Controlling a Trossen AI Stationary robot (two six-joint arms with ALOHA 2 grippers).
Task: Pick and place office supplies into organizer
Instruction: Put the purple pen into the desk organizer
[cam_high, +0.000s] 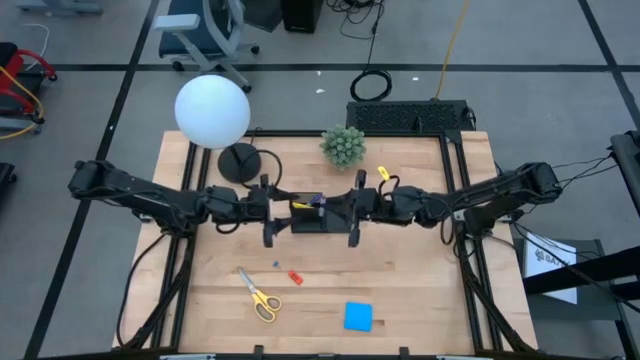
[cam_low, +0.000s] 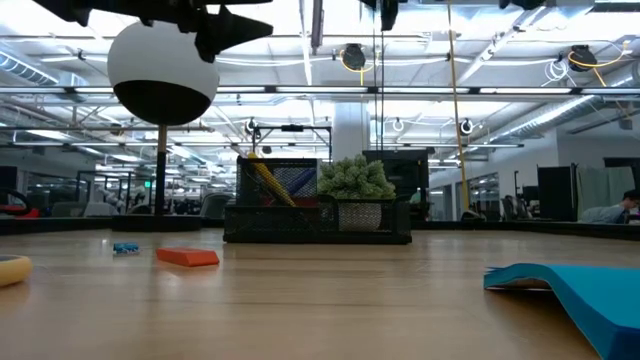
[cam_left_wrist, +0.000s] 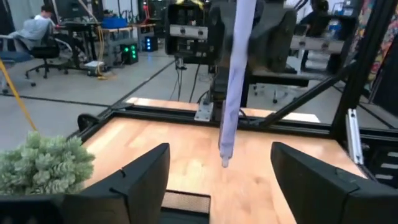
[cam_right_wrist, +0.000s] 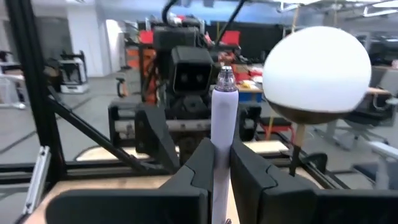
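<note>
A pale purple pen (cam_right_wrist: 222, 118) stands upright in the air over the middle of the table, with my right gripper (cam_right_wrist: 222, 163) shut on it. My left gripper (cam_left_wrist: 219, 177) faces it from the table's left, open, its fingers apart and still short of the pen. Below the two grippers the black organizer (cam_high: 308, 214) stands on the table with a yellow pen in it. On the near part of the table lie the yellow-handled scissors (cam_high: 262, 298), a blue sticky-note pad (cam_high: 358, 316), a red piece (cam_high: 295, 277) and a tiny blue piece (cam_high: 275, 265). My right gripper pinches the pen's barrel (cam_right_wrist: 222, 146) between its two fingers (cam_right_wrist: 202, 168). The fingers come level from the table's right and lie across the pen. The pen stands upright and clear of everything, its silver end (cam_right_wrist: 225, 76) above the fingers and its other end hanging below them.
A white globe lamp (cam_high: 212, 110) on a round black base (cam_high: 238, 162) stands at the far left. The green spiky plant ball (cam_high: 345, 145) sits at the far middle, with a small yellow thing (cam_high: 383, 175) to its right. Black frame rails run along the table's far and right edges.
</note>
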